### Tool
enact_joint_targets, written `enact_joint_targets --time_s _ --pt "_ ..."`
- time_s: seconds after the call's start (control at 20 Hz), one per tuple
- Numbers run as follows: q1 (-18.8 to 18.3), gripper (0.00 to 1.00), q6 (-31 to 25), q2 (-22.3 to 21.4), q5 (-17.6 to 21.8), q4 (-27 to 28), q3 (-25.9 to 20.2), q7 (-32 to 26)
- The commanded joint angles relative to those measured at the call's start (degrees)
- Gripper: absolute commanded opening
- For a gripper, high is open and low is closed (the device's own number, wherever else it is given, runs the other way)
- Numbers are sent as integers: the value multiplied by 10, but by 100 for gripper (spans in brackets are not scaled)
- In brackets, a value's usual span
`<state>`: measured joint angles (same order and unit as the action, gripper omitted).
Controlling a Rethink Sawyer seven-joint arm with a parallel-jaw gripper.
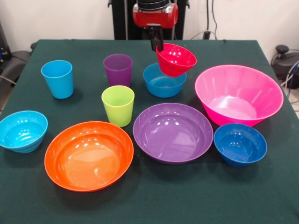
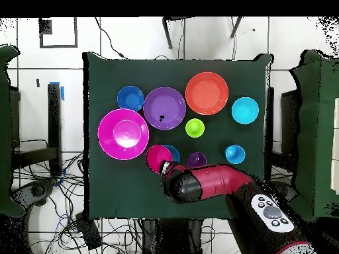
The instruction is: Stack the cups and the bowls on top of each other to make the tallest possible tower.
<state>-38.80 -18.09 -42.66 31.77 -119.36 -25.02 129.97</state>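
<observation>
My gripper (image 1: 157, 44) is shut on the rim of the red bowl (image 1: 176, 59), which hangs tilted just above and right of the blue bowl (image 1: 163, 83). In the overhead view the red bowl (image 2: 157, 157) partly covers the blue bowl (image 2: 173, 152). The purple cup (image 1: 117, 69), light blue cup (image 1: 57, 78) and lime green cup (image 1: 117, 105) stand upright and apart. The cyan bowl (image 1: 22, 130), orange bowl (image 1: 88, 155), wide purple bowl (image 1: 173, 132), pink bowl (image 1: 238, 93) and dark blue bowl (image 1: 240, 143) rest singly. No tower shows; nothing is nested.
All pieces but the red bowl sit on a dark green tablecloth (image 1: 149, 205). The red arm (image 2: 212, 182) reaches over the table's robot side. Chairs and cables lie around the table on the floor.
</observation>
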Motion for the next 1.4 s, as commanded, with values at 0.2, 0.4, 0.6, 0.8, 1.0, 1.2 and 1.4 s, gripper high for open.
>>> enact_joint_targets --time_s 0.2,0.4,0.6,0.8,1.0,1.2,1.4 --pt "8 0 -24 11 58 25 -19 -68" --pt "-6 0 -21 19 60 21 -30 -74" --pt "-9 0 -19 28 70 28 -29 -75" --pt "-8 0 -9 36 81 31 -22 -69" --pt "-4 0 -7 37 85 32 -20 -61" --pt "-4 0 -7 36 88 31 -20 -56" --pt "-5 0 -8 32 88 29 -21 -56"
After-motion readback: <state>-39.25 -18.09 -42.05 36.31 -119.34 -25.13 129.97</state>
